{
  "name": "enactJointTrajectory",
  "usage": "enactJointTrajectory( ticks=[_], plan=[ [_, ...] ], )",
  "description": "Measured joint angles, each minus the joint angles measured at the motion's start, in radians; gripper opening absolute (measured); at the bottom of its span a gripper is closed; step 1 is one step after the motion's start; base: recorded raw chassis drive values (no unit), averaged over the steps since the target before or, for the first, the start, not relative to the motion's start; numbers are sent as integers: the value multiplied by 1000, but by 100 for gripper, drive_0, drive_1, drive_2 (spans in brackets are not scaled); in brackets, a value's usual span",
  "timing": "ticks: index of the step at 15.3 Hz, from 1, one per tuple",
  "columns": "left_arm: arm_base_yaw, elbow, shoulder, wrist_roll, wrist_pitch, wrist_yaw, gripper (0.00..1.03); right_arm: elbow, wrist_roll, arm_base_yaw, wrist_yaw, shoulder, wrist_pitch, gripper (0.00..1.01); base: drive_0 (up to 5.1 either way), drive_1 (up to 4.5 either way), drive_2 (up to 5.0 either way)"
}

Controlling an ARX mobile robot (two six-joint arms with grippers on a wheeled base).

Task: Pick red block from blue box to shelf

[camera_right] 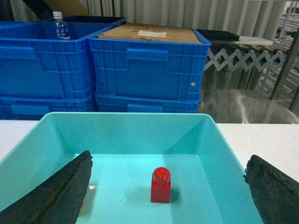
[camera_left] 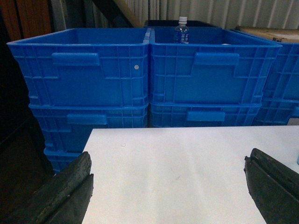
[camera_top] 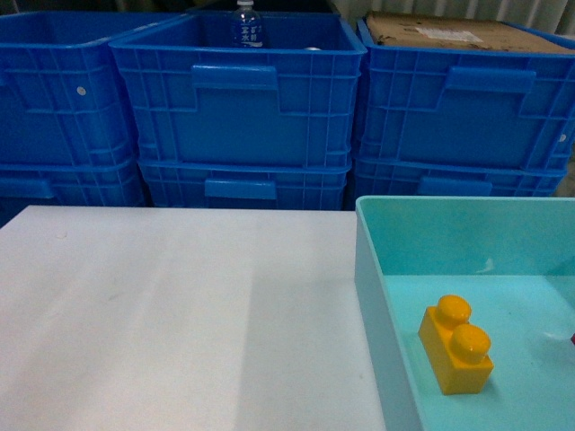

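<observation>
Red block [camera_right: 161,185] stands upright on floor of blue box [camera_right: 126,128], stud up, untouched. Blue box sits at right edge of white counter [camera_top: 171,314]; yellow brick [camera_top: 455,345] lies inside it. Right fingers [camera_right: 51,196] apart, flanking block above box. Left fingers [camera_left: 65,191] apart over bare counter. Blue crates [camera_top: 238,99] stacked behind counter.

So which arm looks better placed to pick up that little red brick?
The right one, probably. Its wrist view looks straight into the blue box, with the red block centred between its open jaws. The left gripper is open too, but over bare white table, away from the box.
</observation>
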Motion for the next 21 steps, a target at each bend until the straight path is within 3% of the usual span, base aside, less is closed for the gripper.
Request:
enactJointTrajectory(
  ticks=[21],
  plan=[
    [0, 0, 0, 0, 0, 0, 98, 0, 0, 0, 0, 0, 0, 98, 0, 0, 0]
  ],
)
